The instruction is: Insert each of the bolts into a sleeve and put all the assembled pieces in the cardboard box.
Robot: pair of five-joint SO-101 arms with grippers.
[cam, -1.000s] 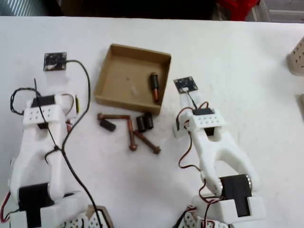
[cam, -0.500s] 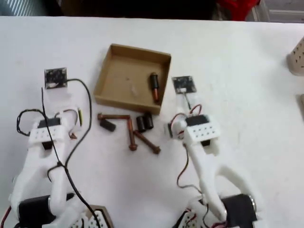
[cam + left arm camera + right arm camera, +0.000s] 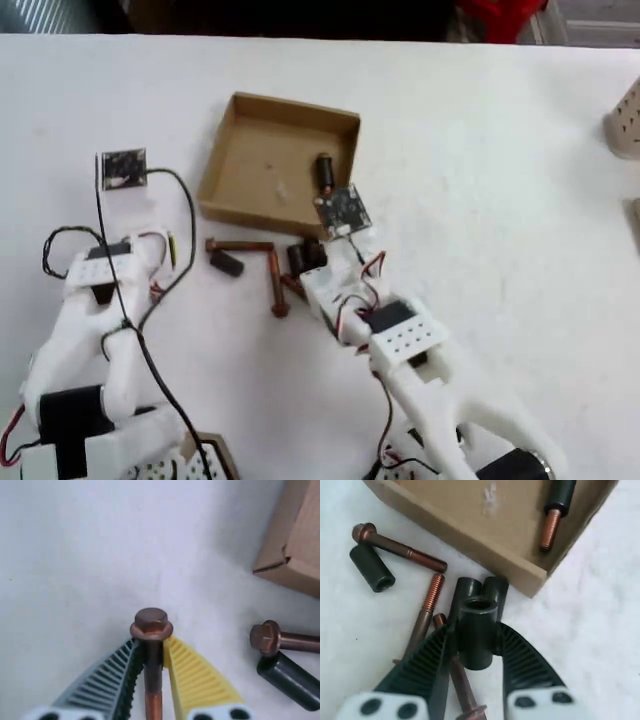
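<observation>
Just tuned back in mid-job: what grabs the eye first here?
Both grippers are loaded: the left gripper clamps a copper bolt by its shank, while the right gripper grips a black sleeve by the loose bolts and sleeves beside the cardboard box. One assembled piece lies inside the box.

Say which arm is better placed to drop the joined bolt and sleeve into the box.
Probably right. The right gripper, shut on a sleeve, is close to the box wall; the left gripper, shut on a bolt, is farther from it.
</observation>
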